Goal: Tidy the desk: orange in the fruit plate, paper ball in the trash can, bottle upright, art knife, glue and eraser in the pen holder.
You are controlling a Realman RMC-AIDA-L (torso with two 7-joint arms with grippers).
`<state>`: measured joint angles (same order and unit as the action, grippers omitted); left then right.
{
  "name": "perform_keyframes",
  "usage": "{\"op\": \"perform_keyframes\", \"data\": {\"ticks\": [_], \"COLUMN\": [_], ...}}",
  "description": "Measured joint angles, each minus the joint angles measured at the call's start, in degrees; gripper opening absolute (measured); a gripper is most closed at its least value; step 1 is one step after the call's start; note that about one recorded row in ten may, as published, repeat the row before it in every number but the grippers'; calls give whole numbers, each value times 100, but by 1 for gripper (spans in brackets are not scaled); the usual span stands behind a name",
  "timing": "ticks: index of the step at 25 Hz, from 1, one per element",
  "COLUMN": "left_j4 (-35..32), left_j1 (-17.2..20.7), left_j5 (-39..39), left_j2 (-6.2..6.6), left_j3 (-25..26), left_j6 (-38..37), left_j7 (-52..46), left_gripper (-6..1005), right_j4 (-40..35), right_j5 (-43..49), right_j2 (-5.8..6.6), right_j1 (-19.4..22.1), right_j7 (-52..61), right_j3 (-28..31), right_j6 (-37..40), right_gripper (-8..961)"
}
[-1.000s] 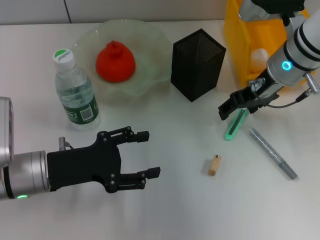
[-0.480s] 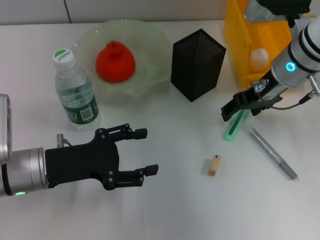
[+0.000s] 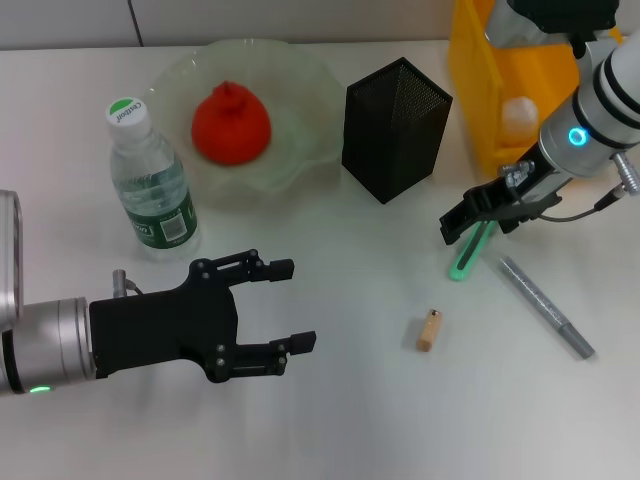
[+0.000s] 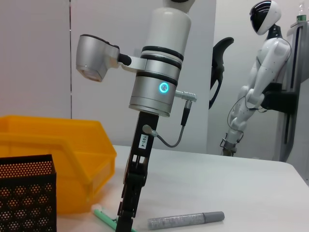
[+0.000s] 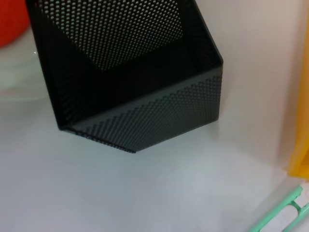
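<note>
Now the right claw point(image 3: 478, 217) hangs low over the green art knife point(image 3: 469, 252) on the counter point(image 3: 350, 400), just beside the trash can point(image 3: 480, 100); its jaws are apart. Orange point(image 3: 231, 123) sits in the plate point(image 3: 300, 150), bottle point(image 3: 150, 185) stands upright, so the pen-holder step looks in hand. Next move likely calls for clamping the knife and carrying it to the holder point(image 3: 395, 128) nearby. Eraser point(image 3: 429, 330) and grey stick point(image 3: 547, 306) lie waiting. Left claw point(image 3: 288, 305) hovers idle, fingers apart.
</note>
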<state>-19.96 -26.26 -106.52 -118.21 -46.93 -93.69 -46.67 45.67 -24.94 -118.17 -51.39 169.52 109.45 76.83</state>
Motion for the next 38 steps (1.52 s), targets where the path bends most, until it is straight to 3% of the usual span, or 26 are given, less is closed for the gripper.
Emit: {"op": "perform_keyframes", "data": {"ticks": [38], "left_j4": [1], "left_j1": [6], "left_j5": [39], "left_j2": [-17], "left_j3": [6], "left_j6": [6], "left_j7": [71], "left_gripper": [798], "right_j4": [-63], "right_j5": [25], "right_j2": [5], "right_j1": [-56], "right_j7": [-50], "right_j3": [-229], "right_j6": [-29], "right_gripper": [821]}}
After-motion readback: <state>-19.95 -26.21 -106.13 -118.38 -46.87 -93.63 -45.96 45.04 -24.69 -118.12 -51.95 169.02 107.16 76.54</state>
